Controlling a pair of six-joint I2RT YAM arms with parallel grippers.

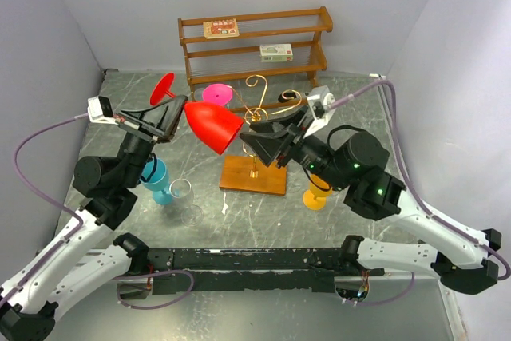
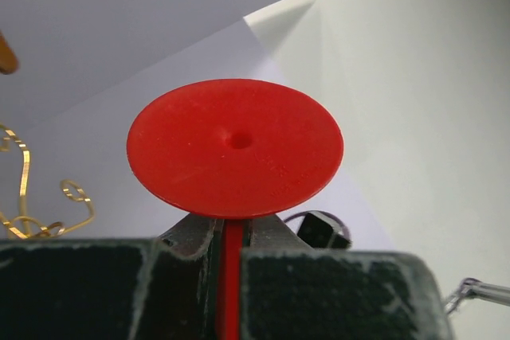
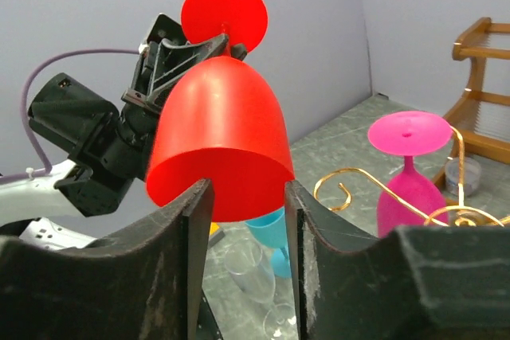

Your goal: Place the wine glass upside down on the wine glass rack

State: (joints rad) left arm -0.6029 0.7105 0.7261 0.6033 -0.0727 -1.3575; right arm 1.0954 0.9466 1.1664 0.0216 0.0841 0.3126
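The left gripper point(image 1: 162, 121) pinches the red wine glass point(image 1: 212, 126) by its stem, holding it aloft and tilted (foot uppermost). The bowl's mouth faces the right gripper point(image 3: 247, 190), whose jaws stand spread. Below is the gold wine glass rack point(image 1: 254, 175), with an upturned pink glass point(image 1: 217, 94) at its scrolls.

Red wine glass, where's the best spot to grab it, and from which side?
Take the red wine glass by its thin stem, close to the base of the bowl, coming in sideways across the stem, as the left end effector does. The flared bowl looks too wide and smooth.
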